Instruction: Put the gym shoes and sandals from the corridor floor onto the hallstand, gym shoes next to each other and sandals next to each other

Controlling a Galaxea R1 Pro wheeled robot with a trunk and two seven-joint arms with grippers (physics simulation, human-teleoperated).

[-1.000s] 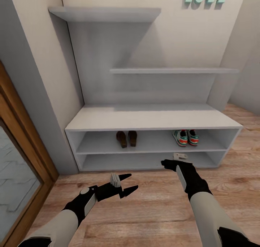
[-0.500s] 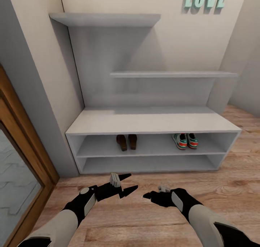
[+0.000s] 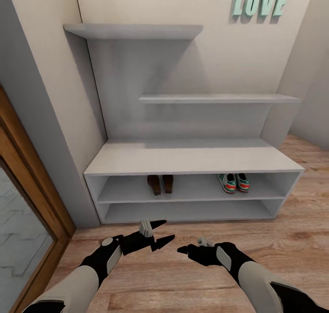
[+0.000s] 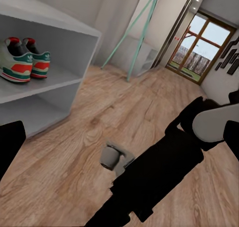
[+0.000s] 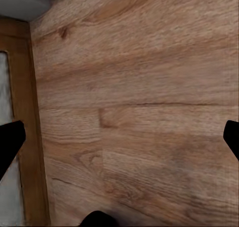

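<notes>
The two gym shoes (image 3: 234, 182) stand side by side at the right of the hallstand's (image 3: 192, 159) upper open shelf; the left wrist view shows them too (image 4: 24, 60). The two brown sandals (image 3: 160, 184) sit together on the same shelf, left of centre. Both grippers hang low over the corridor floor (image 3: 283, 240) in front of the rack, holding nothing. My left gripper (image 3: 163, 230) is open, pointing right. My right gripper (image 3: 183, 249) points left toward it, open, with its fingertips (image 5: 10, 142) spread wide over bare planks.
A wooden door frame with glass (image 3: 27, 198) runs along the left, beside a grey wall pillar (image 3: 41, 98). Teal LOVE letters (image 3: 259, 2) hang on the wall above the rack. Down the corridor are a teal-legged stand (image 4: 142, 33) and a glazed door (image 4: 199, 48).
My right arm has drawn back from the front of the rack's lower shelf and swung left, low over the floor near the left gripper. The view has tilted slightly. The left arm is still.
</notes>
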